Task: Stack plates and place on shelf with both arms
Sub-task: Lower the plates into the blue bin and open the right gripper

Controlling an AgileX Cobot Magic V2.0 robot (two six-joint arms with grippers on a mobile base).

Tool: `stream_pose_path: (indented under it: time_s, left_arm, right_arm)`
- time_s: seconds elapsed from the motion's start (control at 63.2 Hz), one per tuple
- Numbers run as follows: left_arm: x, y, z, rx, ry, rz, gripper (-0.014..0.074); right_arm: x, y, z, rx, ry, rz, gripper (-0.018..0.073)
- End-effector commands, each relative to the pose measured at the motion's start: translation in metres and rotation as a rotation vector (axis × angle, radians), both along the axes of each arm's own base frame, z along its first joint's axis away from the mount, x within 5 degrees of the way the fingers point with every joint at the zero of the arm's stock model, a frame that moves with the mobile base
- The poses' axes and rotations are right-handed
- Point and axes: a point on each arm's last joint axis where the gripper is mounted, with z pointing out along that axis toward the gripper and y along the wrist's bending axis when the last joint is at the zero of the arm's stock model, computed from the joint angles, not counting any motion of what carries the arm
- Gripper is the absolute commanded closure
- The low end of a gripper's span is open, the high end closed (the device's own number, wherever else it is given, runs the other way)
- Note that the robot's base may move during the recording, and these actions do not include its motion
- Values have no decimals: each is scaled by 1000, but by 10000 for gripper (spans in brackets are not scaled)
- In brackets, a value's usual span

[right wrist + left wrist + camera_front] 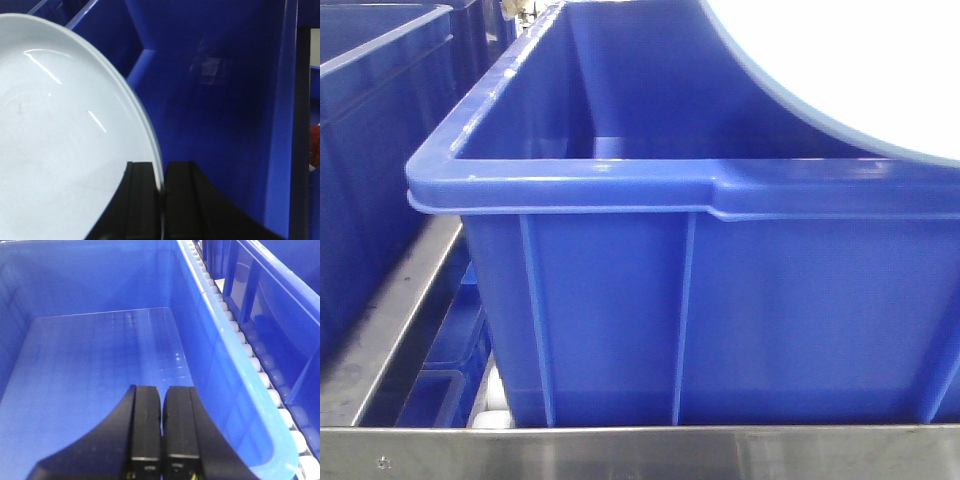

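A glossy pale bluish-white plate (65, 140) fills the left of the right wrist view, held tilted on edge. My right gripper (161, 165) is shut on its rim, one finger on each face. In the front view the same plate (850, 60) hangs over the far right corner of a large blue crate (570, 185). That crate stands on the grey steel shelf (620, 450). My left gripper (163, 389) is shut with nothing between its fingers. It hovers over the crate's bare floor (100, 365), near the right wall (215, 350). Neither gripper shows in the front view.
A second blue crate (370, 120) stands to the left across a steel rail (390, 320). White rollers (250, 350) run between the crate under my left gripper and a neighbouring blue crate (280, 315). Deep blue crate walls (225, 125) close in beside the plate.
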Motion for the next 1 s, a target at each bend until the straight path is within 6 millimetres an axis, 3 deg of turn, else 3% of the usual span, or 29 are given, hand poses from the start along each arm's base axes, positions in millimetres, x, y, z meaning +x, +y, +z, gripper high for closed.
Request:
stream_pose_path:
  time_s: [0.0,0.142,0.348,0.459,0.585,0.712,0.981]
  left_arm:
    - [1,0,17,-23,-106,-3,512]
    - [1,0,17,-23,-106,-3,512]
    - [1,-1,17,-35,-106,-5,512]
    - [1,-1,17,-35,-106,-5,512]
    - [1,-1,17,-35,-106,-5,512]
    - [1,-1,17,-35,-106,-5,512]
    - [1,-1,17,-35,-106,-5,512]
  right_arm:
    - [1,-2,19,52,-115,-25,503]
    - [0,-2,21,51,-114,-22,503]
    - [8,1,56,58,-148,-12,503]
    - [29,7,74,36,-106,1,503]
    - [64,17,82,4,-11,20,503]
    - [102,27,72,-43,89,37,503]
    - [170,44,24,-127,284,60,503]
